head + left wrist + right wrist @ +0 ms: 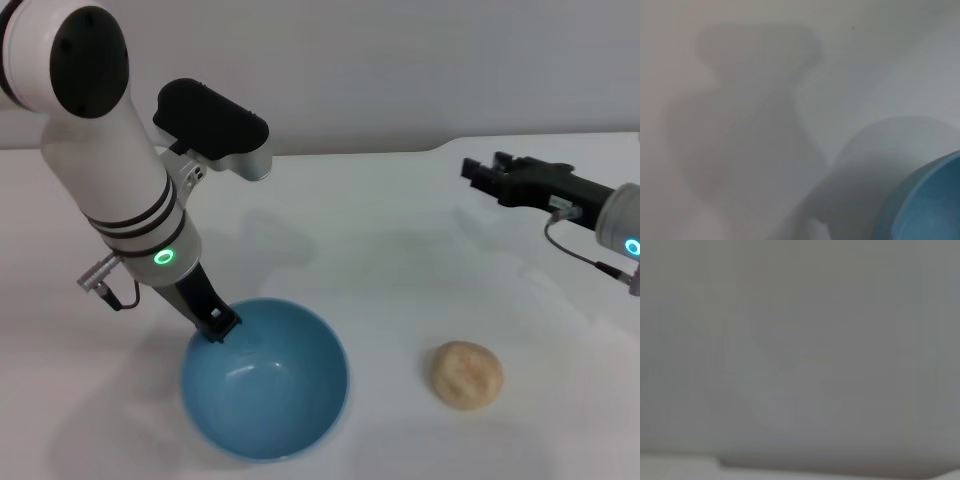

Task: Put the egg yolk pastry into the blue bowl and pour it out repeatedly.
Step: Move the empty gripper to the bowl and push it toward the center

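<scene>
The egg yolk pastry point(466, 374) lies flat on the white bench point(400, 230), right of the upright blue bowl point(265, 385), nothing between. Left gripper point(216, 325) jaws clamp the bowl's rim; right gripper point(478, 172) hovers well apart, jaws slightly apart.

pastry point(466, 375) right of bowl point(265, 400) (apart)

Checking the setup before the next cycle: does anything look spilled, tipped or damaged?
Nothing stands out. The blue bowl sits upright and empty, with the left gripper at its rim. The egg yolk pastry lies whole on the table beside the bowl, apart from it. The right gripper hangs farther back, holding nothing.
</scene>
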`<state>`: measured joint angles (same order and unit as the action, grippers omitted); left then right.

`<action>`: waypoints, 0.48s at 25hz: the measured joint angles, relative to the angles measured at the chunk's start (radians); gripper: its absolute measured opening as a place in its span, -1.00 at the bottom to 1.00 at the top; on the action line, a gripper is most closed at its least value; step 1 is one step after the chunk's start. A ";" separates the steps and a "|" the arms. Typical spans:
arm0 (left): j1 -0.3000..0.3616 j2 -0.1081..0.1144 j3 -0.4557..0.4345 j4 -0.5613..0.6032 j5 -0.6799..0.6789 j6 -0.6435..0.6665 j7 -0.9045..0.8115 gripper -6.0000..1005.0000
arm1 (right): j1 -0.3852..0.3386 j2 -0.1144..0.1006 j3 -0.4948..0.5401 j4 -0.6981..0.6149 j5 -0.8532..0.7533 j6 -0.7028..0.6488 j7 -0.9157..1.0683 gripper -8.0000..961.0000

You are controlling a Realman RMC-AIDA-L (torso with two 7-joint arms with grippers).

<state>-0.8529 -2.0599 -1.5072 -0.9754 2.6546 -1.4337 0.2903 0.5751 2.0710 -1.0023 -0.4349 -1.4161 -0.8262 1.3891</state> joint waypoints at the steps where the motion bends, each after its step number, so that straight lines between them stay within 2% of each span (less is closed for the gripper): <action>1: -0.002 0.000 -0.001 -0.002 0.000 0.000 0.000 -0.99 | 0.001 0.000 -0.018 -0.042 -0.093 0.003 0.103 0.06; 3: -0.006 0.001 -0.008 -0.011 0.000 -0.002 0.000 -0.99 | 0.006 -0.001 -0.040 -0.110 -0.251 -0.006 0.283 0.06; 4: -0.008 0.002 -0.013 -0.017 0.001 -0.004 0.001 -0.99 | 0.016 -0.002 -0.063 -0.182 -0.426 -0.044 0.469 0.06; 5: -0.012 0.001 -0.019 -0.023 0.001 -0.006 0.003 -0.99 | 0.016 -0.002 -0.063 -0.182 -0.426 -0.044 0.469 0.06; 7: -0.019 0.002 -0.028 -0.032 0.004 -0.013 0.010 -0.99 | 0.031 -0.005 -0.075 -0.241 -0.565 -0.113 0.604 0.06; 12: -0.036 0.001 -0.029 -0.036 0.004 -0.021 0.022 -0.99 | 0.084 -0.006 -0.083 -0.356 -0.807 -0.345 0.781 0.06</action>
<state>-0.8890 -2.0586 -1.5364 -1.0116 2.6589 -1.4543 0.3121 0.6588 2.0645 -1.0850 -0.7911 -2.2234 -1.1709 2.1698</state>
